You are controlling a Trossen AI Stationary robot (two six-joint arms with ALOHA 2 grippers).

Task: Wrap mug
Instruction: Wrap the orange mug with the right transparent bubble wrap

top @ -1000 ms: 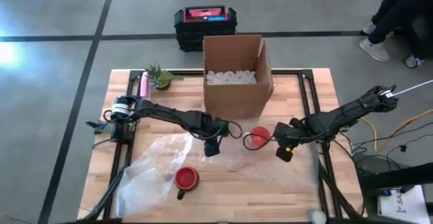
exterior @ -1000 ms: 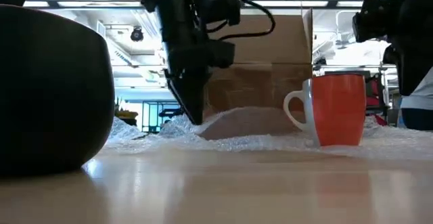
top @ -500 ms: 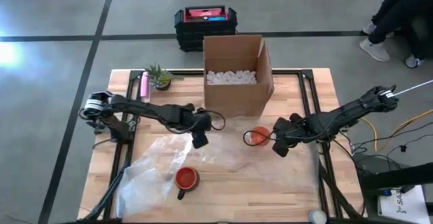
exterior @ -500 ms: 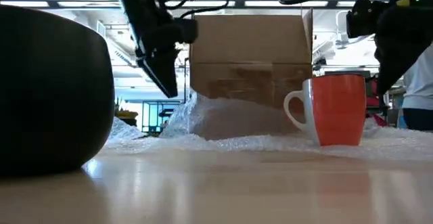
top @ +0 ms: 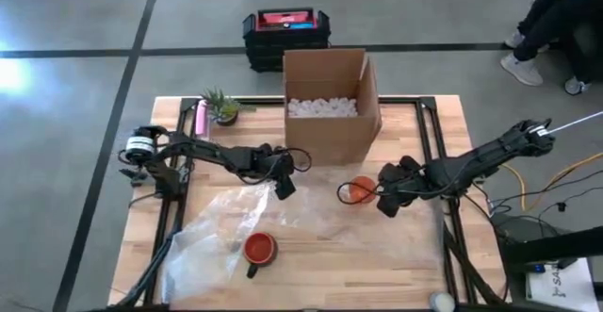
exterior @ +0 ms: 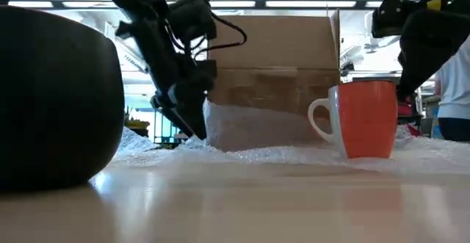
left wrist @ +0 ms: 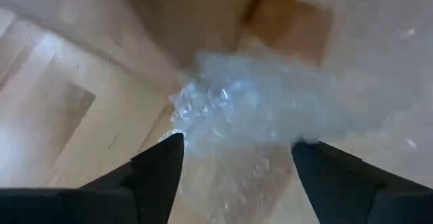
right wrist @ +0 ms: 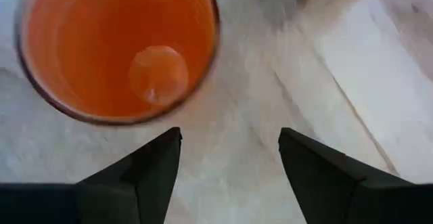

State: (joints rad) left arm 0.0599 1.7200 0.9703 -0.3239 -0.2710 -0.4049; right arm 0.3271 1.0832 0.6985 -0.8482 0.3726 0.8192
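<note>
Wrap [top: 226, 220] lies ahead of your spread left gripper [left wrist: 233, 160]; spread right gripper [right wrist: 230, 149] hovers beside mug [top: 359, 190]. Next, pinch an edge.

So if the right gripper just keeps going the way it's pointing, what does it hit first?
Probably the bubble wrap on the table, right beside the orange mug. The open right gripper points down past the mug's rim, not into it, though depth is hard to judge.

glossy orange mug [exterior: 366, 118], wooden table [top: 358, 255], cardboard box [top: 332, 138]
</note>
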